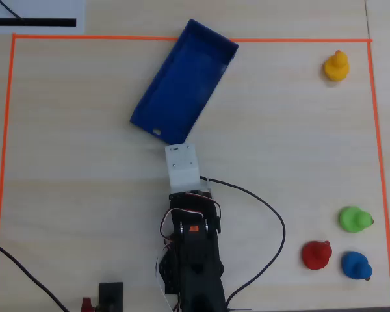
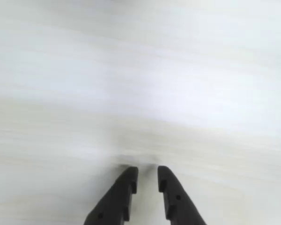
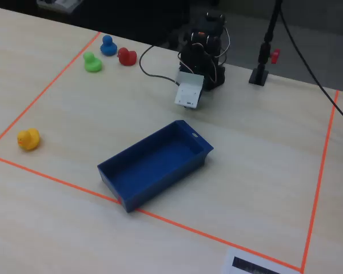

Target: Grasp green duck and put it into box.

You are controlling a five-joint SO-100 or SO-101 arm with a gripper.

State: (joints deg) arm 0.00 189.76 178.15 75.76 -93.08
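Note:
The green duck point(image 1: 355, 219) stands on the table at the right in the overhead view, just above the red and blue ducks; in the fixed view point(image 3: 92, 62) it is at the far left. The blue box point(image 1: 182, 81) lies empty and slanted at the top centre, also seen in the fixed view point(image 3: 154, 162). My gripper point(image 2: 146, 172) hangs low over bare table with its jaws a narrow gap apart and nothing between them. It sits under the white wrist mount point(image 1: 184, 166), just below the box's notched end and far from the green duck.
A red duck point(image 1: 316, 254) and a blue duck point(image 1: 357, 265) stand close to the green one. A yellow duck point(image 1: 337, 65) is at the top right. Orange tape point(image 1: 377, 130) frames the work area. A black cable point(image 1: 266, 208) loops right of the arm.

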